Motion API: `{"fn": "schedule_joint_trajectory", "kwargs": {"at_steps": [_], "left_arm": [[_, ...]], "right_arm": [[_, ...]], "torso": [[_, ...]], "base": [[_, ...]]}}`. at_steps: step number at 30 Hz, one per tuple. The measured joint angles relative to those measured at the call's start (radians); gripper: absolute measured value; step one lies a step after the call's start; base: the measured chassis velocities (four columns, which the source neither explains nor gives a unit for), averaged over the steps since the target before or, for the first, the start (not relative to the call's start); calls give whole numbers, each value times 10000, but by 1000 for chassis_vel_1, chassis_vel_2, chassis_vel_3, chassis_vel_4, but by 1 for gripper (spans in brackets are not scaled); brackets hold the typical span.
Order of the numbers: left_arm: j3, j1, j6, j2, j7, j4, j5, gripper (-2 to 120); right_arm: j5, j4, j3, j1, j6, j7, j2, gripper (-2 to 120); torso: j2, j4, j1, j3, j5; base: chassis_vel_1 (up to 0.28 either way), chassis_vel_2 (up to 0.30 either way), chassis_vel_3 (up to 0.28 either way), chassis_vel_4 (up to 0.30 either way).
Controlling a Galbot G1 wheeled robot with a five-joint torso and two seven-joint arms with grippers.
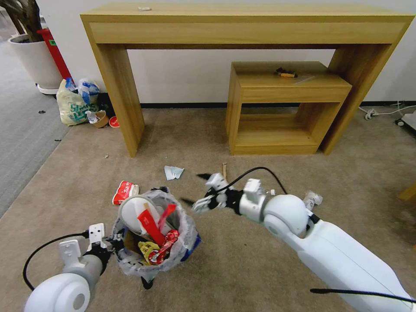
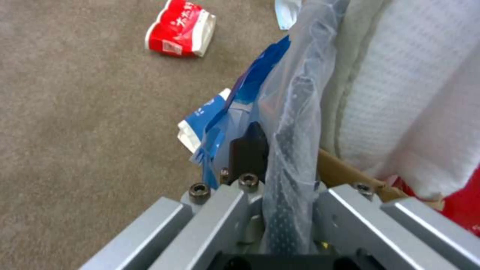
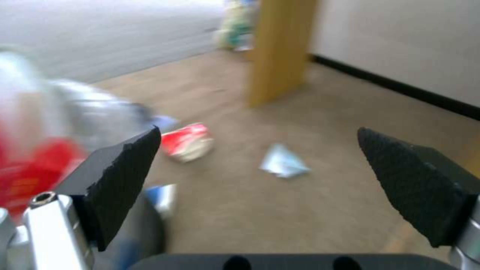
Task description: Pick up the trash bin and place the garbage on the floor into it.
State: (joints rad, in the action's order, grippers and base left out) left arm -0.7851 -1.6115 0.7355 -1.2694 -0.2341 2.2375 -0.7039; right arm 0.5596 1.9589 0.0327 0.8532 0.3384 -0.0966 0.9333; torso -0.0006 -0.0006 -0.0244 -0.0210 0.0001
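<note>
Two arms share the work over the floor (image 1: pixel 260 268), a beige carpet whose left edge meets a grey strip. Toward that edge, the left gripper (image 1: pixel 113 243) has its jaws pinched on the rim of the trash bin (image 1: pixel 151 242); the left wrist view shows the crinkly liner (image 2: pixel 290 150) running between them. Gripping the rim keeps the mouth facing up and open for drops; the bin seems lifted off the carpet, though I cannot be sure. It is already crowded with red wrappers and a white slipper, so room at the mouth is tight.

Just beyond the bin lie a crushed red cup (image 1: pixel 125 191) and a crumpled pale paper (image 1: pixel 173 172), with bare carpet around each for an approach from above.

Further right, the right gripper (image 1: pixel 199 190) hangs just beside the bin, jaws spread wide and empty. A wooden stick (image 1: pixel 224 170) lies beyond it, short of the small wooden shelf unit (image 1: pixel 281 108).
</note>
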Motion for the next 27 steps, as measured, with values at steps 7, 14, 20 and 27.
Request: {"fn": "schedule_joint_trajectory", "kwargs": {"at_steps": [7, 14, 20, 27], "left_arm": [[-268, -105, 0, 76, 91, 7, -144, 0], [-301, -126, 0, 97, 171, 23, -153, 0], [-298, -187, 0, 92, 181, 68, -154, 0], [-320, -275, 0, 86, 196, 103, -146, 0]], "right_arm": [[-46, 63, -2601, 1606, -61, 500, 696, 100], [-761, 282, -3755, 2921, -325, -28, 1119, 100], [-1027, 266, -3920, 3183, -387, -109, 1538, 100], [-1266, 227, -4023, 3403, -476, -208, 1897, 100]], "torso": [[0, 2, 0, 0, -1], [0, 1, 0, 0, -1], [0, 2, 0, 0, -1], [0, 3, 0, 0, -1]], "base": [[0, 0, 0, 0], [0, 0, 0, 0], [0, 0, 0, 0], [92, 74, -76, -96]]}}
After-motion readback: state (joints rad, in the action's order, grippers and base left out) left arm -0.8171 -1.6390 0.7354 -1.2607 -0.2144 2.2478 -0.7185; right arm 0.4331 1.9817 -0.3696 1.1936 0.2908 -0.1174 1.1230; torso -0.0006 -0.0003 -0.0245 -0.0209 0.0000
